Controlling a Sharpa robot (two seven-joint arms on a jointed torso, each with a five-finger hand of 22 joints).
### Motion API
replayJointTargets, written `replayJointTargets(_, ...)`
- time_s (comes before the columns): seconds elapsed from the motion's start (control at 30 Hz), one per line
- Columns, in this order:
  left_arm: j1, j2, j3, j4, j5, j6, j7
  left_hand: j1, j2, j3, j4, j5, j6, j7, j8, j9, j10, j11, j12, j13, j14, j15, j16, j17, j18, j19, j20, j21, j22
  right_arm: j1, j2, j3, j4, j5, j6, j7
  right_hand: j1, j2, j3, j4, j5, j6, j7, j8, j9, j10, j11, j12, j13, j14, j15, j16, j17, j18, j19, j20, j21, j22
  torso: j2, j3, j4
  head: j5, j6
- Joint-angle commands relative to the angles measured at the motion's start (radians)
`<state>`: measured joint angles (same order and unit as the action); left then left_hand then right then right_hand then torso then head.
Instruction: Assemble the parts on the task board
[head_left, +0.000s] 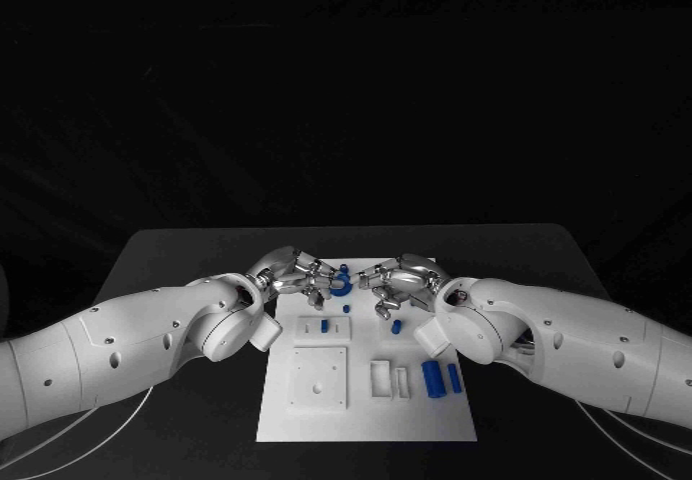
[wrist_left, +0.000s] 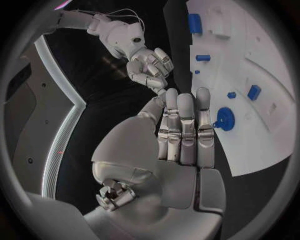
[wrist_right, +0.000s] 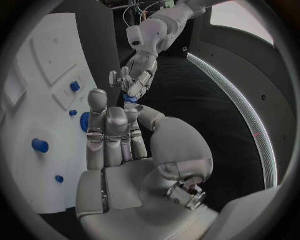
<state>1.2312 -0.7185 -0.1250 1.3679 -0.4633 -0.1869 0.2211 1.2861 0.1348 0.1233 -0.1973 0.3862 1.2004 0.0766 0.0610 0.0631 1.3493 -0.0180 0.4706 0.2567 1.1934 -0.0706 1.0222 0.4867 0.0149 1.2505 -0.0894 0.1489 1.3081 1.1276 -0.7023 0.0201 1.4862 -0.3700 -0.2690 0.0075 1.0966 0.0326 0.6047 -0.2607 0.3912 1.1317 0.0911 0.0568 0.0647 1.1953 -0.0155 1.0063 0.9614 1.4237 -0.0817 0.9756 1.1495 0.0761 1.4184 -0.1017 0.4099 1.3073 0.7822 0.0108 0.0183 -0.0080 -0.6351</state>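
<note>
The white task board (head_left: 368, 400) lies mid-table, with both hands over its far end. A round blue part (head_left: 342, 285) sits on the board between them. My left hand (head_left: 293, 274) reaches in with its fingers straight and close together (wrist_left: 184, 130); the round blue part (wrist_left: 225, 119) lies right beside them, and they seem to grip something. My right hand (head_left: 400, 283) hovers just right of the part, fingers also stretched out (wrist_right: 115, 135) but holding nothing. A blue speck (wrist_right: 130, 98) shows by the left hand's fingertips (wrist_right: 134, 82); what it is I cannot tell.
A small blue peg (head_left: 395, 325) stands below the right hand. Two blue cylinders (head_left: 431, 377) lie side by side near the board's right edge. A tiny blue piece (head_left: 327, 325) sits in a raised block. A square white plate (head_left: 319, 378) occupies the near left.
</note>
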Motion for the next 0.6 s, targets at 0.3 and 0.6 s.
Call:
replayJointTargets(0.3,-0.001,0.004,-0.001,0.007,-0.144,-0.032,-0.08,-0.007,-0.003,0.003,-0.01,0.013,0.049,-0.024,0.003,0.019,0.008,-0.001,-0.005,-0.001,-0.001,0.0,0.004,0.002,0.012,-0.008,-0.002,0.006,0.02,0.0,0.008,0.001,0.01,-0.006,0.022,0.027,0.008,0.001,0.004,-0.002,-0.004,0.007,0.002,0.006,0.002,0.009,-0.002,0.001,0.001,0.008,0.0,0.002,0.001,0.012,-0.007,0.0,0.004,0.039,0.0,-0.0006,-0.0002,-0.003,-0.002)
replayJointTargets(0.6,-0.001,0.006,-0.002,0.014,-0.159,-0.03,-0.088,-0.01,-0.003,0.004,-0.011,0.013,0.049,-0.024,0.003,0.017,0.008,-0.002,-0.005,-0.001,-0.001,0.0,0.004,0.002,0.012,-0.009,-0.002,0.009,0.02,0.0,0.016,0.001,0.009,-0.005,0.054,0.01,0.009,0.002,0.002,-0.002,-0.012,0.006,0.002,0.006,0.002,0.007,-0.001,-0.001,0.0,0.007,0.0,0.0,0.0,0.012,-0.009,0.0,0.0,0.038,0.0,-0.0016,-0.0005,-0.004,-0.004)
